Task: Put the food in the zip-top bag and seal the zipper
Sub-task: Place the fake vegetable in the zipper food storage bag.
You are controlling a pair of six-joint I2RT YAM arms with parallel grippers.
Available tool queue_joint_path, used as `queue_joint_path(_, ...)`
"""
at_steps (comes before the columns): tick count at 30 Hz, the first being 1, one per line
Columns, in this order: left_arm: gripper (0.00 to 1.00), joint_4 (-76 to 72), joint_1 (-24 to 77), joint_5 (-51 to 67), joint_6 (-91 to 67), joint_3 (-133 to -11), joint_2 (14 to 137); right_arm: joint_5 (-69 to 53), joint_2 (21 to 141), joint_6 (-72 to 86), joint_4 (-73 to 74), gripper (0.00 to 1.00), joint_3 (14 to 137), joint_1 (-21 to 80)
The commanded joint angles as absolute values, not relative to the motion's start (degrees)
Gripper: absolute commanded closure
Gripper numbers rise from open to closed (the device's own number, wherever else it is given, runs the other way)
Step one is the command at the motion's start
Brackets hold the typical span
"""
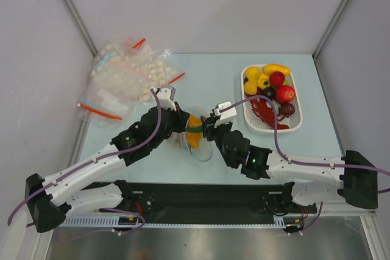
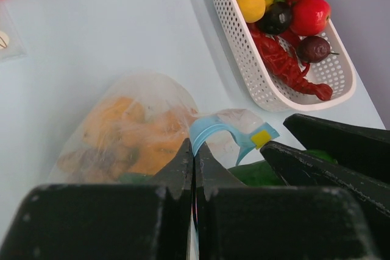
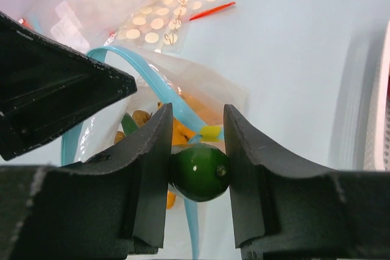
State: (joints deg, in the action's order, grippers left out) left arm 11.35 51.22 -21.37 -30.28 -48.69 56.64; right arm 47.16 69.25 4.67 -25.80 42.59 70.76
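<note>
The right gripper (image 3: 197, 127) has its fingers (image 3: 152, 156) clamped on a glossy green fruit (image 3: 199, 173), which hangs just above the open mouth of the zip-top bag (image 2: 134, 126). The left gripper (image 2: 194, 153) has its fingers (image 2: 178, 172) pressed together, pinching the light blue zipper (image 2: 213, 127) where the strip curls up from the bag. Inside the clear plastic lie orange pieces (image 2: 146, 138), blurred by the film. The bag hangs between the two arms. To the right stands the white tray (image 1: 297, 123) with yellow, red and dark purple food (image 1: 274, 86). A heap of other bags (image 1: 128, 77) lies at the far left.
</note>
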Motion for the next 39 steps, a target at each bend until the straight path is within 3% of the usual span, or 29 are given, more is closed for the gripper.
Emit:
queue_joint_path(1, 1.00, 10.5, 51.0, -22.2, -34.4, -51.8, 57.7, 51.9, 70.1, 12.2, -23.5, 1.00, 46.0, 70.8)
queue_joint_path(20, 1.00, 10.4, 51.0, -26.6, -38.7, -51.7, 59.7, 44.2, 80.4, 29.4, -17.0, 0.96, 50.2, 70.8)
queue_joint_path(22, 1.00, 10.2, 51.0, -26.5, -38.6, -51.7, 60.0, 43.2, 80.9, 31.1, -16.4, 0.84, 50.5, 70.3)
queue_joint_path(23, 1.00, 10.3, 51.0, -26.5, -38.5, -51.8, 60.0, 42.3, 80.9, 31.4, -16.2, 0.75, 50.6, 70.1)
queue_joint_path(24, 1.00, 10.3, 51.0, -26.6, -38.5, -51.7, 60.0, 41.8, 80.9, 31.6, -16.0, 0.54, 50.5, 70.0)
queue_joint_path(26, 1.00, 10.5, 51.0, -27.3, -38.4, -51.8, 60.1, 40.9, 79.6, 30.9, -15.9, 0.40, 50.2, 69.9)
queue_joint_path(32, 1.00, 12.9, 50.9, -32.8, -39.0, -52.1, 60.0, 39.6, 75.9, 27.9, -15.1, 0.34, 50.0, 69.9)
queue_joint_path(39, 1.00, 15.4, 50.2, -36.8, -39.4, -52.2, 58.3, 38.4, 75.2, 22.2, -11.2, 0.40, 52.0, 69.7)
